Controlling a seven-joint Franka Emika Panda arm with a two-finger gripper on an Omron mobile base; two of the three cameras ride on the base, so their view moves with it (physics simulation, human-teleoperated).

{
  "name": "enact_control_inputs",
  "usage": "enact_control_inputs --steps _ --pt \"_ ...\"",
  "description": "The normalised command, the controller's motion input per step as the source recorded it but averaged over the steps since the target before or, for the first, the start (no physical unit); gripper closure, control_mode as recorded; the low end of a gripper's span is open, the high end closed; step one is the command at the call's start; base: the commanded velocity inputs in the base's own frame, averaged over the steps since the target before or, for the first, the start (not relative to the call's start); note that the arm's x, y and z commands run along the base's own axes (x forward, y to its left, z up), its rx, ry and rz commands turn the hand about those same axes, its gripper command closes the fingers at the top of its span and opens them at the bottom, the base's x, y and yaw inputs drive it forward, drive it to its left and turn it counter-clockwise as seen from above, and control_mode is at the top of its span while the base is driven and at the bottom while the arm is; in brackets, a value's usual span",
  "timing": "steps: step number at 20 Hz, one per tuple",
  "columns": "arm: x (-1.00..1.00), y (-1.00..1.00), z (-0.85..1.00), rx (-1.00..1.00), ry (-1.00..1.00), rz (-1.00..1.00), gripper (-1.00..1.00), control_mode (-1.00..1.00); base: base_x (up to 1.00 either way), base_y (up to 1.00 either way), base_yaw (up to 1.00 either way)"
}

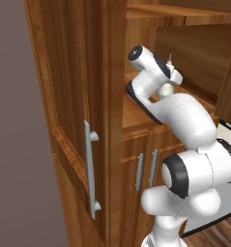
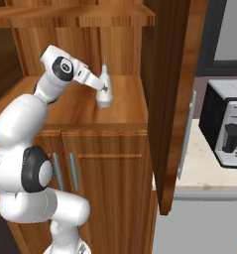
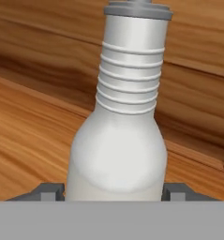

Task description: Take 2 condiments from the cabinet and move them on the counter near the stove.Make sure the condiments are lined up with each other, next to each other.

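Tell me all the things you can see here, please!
Whitish pear-shaped bottle with thin pointed nozzle: one, on the wooden cabinet shelf, between the gripper's fingertips.
Tall brown wood-grain cabinet: one, doors open, shelves inside.
Long silver bar handles: two, one on each open door.
Short silver handles: two, on the lower doors.
Beige stone-look counter: one, right of the cabinet.
Silver and black coffee machine: one, on the counter.
White arm's gripper: one, around the bottle's base.

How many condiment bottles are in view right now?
1: the whitish bottle, upright on the cabinet shelf, between the fingertips of the gripper. A second bottle may be hidden behind the arm.
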Motion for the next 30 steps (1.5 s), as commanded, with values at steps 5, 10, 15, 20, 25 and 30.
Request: enact_control_inputs --steps 5,10,15,20,25,30 --pt "-1.00 0.00 0.00 -0.10 -0.26 0.18 1.00 -1.00 0.00 0.00 0.00" --pt "-0.88 0.00 0.06 -0.06 -0.24 0.26 1.00 -1.00 0.00 0.00 0.00" --pt "-0.54 0.00 0.08 0.00 -0.05 0.37 1.00 -1.00 0.00 0.00 0.00" --pt "-0.41 0.00 0.24 0.00 0.00 0.37 1.00 -1.00 0.00 0.00 0.00" --pt "-0.29 0.00 0.31 0.00 0.00 0.35 1.00 -1.00 0.00 0.00 0.00" --pt "-0.26 0.00 0.28 0.00 0.00 0.34 1.00 -1.00 0.00 0.00 0.00"
